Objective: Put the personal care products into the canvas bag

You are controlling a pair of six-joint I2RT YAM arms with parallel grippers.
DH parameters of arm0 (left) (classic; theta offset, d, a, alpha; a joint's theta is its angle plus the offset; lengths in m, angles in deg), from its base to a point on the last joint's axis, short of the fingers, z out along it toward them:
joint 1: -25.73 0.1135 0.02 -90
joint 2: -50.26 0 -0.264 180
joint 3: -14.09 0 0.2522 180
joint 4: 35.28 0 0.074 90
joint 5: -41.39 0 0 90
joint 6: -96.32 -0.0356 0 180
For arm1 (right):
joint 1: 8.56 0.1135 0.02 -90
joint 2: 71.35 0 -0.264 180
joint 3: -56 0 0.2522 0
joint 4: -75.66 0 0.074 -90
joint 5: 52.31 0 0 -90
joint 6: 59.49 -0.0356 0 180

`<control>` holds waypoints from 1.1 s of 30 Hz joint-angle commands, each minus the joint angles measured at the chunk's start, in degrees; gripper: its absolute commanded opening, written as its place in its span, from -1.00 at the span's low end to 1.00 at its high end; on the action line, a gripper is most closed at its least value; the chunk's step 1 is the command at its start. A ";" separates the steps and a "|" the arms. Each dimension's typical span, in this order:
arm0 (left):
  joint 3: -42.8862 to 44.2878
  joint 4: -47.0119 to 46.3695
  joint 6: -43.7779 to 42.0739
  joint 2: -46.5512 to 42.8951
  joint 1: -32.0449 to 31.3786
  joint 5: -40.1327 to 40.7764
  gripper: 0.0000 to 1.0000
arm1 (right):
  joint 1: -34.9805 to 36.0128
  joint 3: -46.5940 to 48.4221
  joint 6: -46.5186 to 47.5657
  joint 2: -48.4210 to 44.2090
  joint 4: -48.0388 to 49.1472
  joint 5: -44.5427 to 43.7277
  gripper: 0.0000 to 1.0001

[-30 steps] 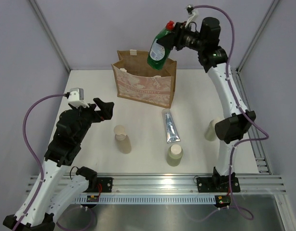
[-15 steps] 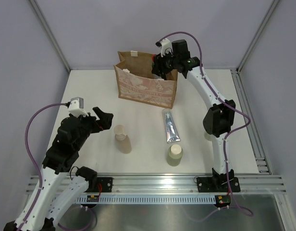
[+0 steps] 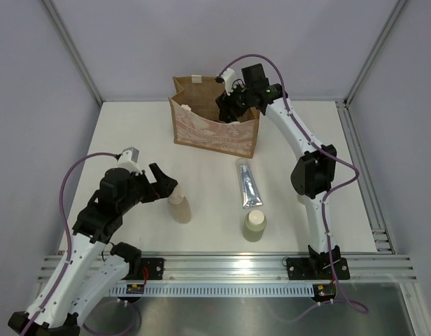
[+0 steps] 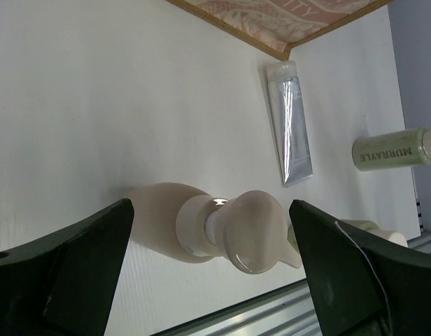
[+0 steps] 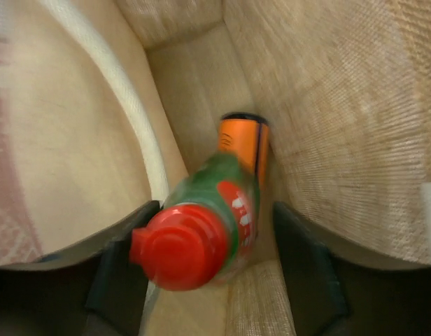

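My right gripper is down inside the mouth of the canvas bag. In the right wrist view its jaws stand open, with the green red-capped bottle blurred and loose between them. There is a gap on the bottle's right side. The small orange bottle lies below it in the bag. My left gripper is open around the cap of a standing beige bottle. The cap is clear of both fingers, and the gripper is empty.
The silver-blue tube lies mid-table and also shows in the left wrist view. A second bottle, pale green, stands near the front rail. A third stands at the right, mostly hidden behind the right arm in the top view.
The right arm swung down and carried the green bottle from above the bag into it. Its jaws now stand apart. The left gripper moved right, up to the beige bottle's cap.
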 commanded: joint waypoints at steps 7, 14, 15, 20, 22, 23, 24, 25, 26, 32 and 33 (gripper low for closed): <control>0.00 3.16 -1.19 0.33 0.07 -8.96 0.97 | 0.23 7.74 -2.42 -1.63 -2.64 3.06 0.96; 0.17 6.84 -2.07 2.52 -0.81 -8.01 0.98 | -1.26 8.01 -3.30 -7.52 -4.65 11.92 0.99; 0.08 7.12 -1.81 3.05 -1.07 -7.22 0.98 | -1.87 7.66 -3.65 -8.92 -5.09 14.63 0.99; -1.06 4.67 -1.45 5.15 -4.84 -3.53 0.98 | -3.11 3.01 -3.66 -13.58 -6.24 21.59 0.99; -1.15 4.40 -1.63 6.47 -5.99 -1.42 0.98 | -3.37 0.03 -3.13 -16.13 -6.68 23.97 0.99; -0.97 4.13 -2.24 7.87 -7.21 -0.89 0.98 | -3.37 -1.12 -2.86 -16.92 -6.59 24.50 0.99; -0.71 4.04 -2.42 8.58 -7.84 1.29 0.98 | -3.46 -2.00 -2.43 -18.32 -6.50 24.76 0.99; -0.45 4.04 -2.68 9.02 -8.28 2.18 0.98 | -3.55 -3.14 -2.16 -18.77 -6.59 24.77 0.99; -0.10 4.04 -2.77 9.46 -8.54 2.80 0.98 | -3.55 -3.42 -2.16 -19.03 -6.68 24.59 0.99; 0.35 1.41 -2.16 9.38 -8.55 5.18 0.98 | -3.46 -0.88 -4.61 -13.70 -8.16 20.91 0.99; 0.87 1.49 -2.16 9.81 -8.55 5.18 0.98 | -3.46 0.09 -4.53 -12.98 -8.96 20.29 0.99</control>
